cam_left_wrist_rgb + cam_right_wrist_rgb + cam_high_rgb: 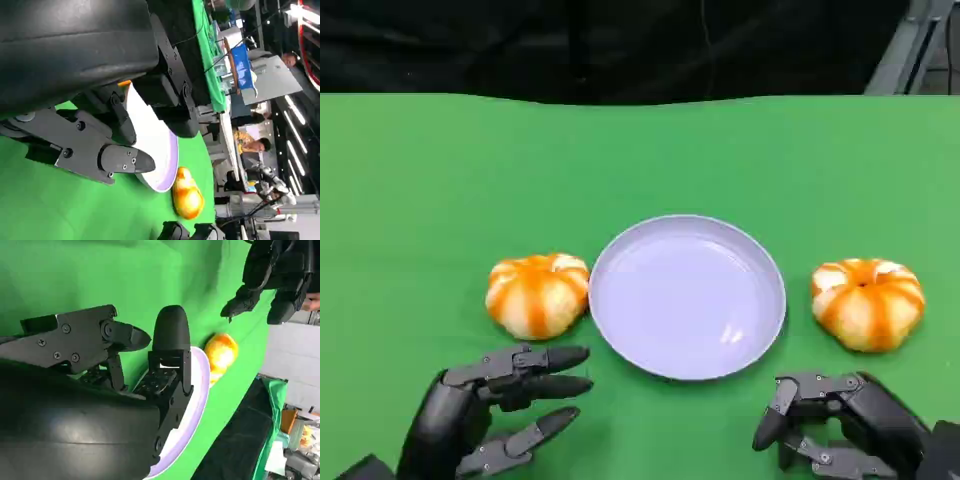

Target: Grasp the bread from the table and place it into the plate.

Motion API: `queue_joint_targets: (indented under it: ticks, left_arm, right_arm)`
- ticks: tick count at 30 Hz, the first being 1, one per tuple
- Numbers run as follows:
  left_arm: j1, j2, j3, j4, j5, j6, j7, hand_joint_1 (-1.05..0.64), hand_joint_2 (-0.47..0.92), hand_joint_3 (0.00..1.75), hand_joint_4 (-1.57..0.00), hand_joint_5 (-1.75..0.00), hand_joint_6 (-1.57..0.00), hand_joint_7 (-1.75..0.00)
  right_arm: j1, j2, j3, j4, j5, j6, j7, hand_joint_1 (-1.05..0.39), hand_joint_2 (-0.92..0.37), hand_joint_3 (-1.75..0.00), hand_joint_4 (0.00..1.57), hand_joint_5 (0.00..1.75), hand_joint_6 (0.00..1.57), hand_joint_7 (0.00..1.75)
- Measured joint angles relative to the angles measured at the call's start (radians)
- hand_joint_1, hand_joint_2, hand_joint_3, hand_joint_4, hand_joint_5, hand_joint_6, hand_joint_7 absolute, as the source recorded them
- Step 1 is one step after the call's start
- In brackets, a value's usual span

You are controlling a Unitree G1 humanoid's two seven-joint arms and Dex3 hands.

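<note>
Two buns flank a plate (pixel 760 262) on a green table (pixel 440 170).
Left bun (pixel 537 293) sits centre-left, just above the left hand (pixel 485 415), fingers spread and empty; right bun (pixel 867 303) lies above the right hand (pixel 845 425), mostly closed and empty.

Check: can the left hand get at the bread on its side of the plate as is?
Probably yes. The left hand is open just short of the left bread, with bare green table between them; the plate sits beside the bread.
</note>
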Motion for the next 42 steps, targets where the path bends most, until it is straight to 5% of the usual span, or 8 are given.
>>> queue_joint_targets:
  ticks: [14, 18, 31, 42]
  left_arm:
    - [0.000, -0.002, 0.007, -0.010, -0.020, -0.005, 0.000, -0.44, 0.92, 0.14, -0.84, -0.01, -0.69, 0.00]
    - [0.000, -0.010, 0.018, -0.020, -0.080, -0.031, -0.040, -0.51, 0.92, 0.16, -0.67, 0.00, -0.51, 0.00]
    - [0.001, -0.005, 0.053, -0.102, -0.155, -0.053, -0.103, -0.61, 0.92, 0.14, -0.58, 0.00, -0.45, 0.00]
    - [0.003, 0.028, 0.079, -0.146, -0.028, -0.076, -0.005, -0.63, 0.92, 0.13, -0.55, 0.00, -0.46, 0.00]
  right_arm:
    - [0.000, 0.000, 0.000, -0.008, 0.000, 0.002, 0.000, 0.00, -0.92, -0.47, 0.71, 1.52, 0.81, 1.07]
    - [0.000, 0.000, 0.000, -0.008, 0.000, 0.003, 0.000, -0.01, -0.92, -0.47, 0.71, 1.52, 0.81, 1.07]
    - [-0.001, 0.000, 0.000, -0.003, 0.000, 0.004, 0.000, 0.01, -0.92, -0.48, 0.71, 1.52, 0.81, 1.07]
    - [-0.001, 0.002, 0.000, 0.000, 0.000, 0.005, 0.000, 0.00, -0.92, -0.48, 0.72, 1.52, 0.81, 1.07]
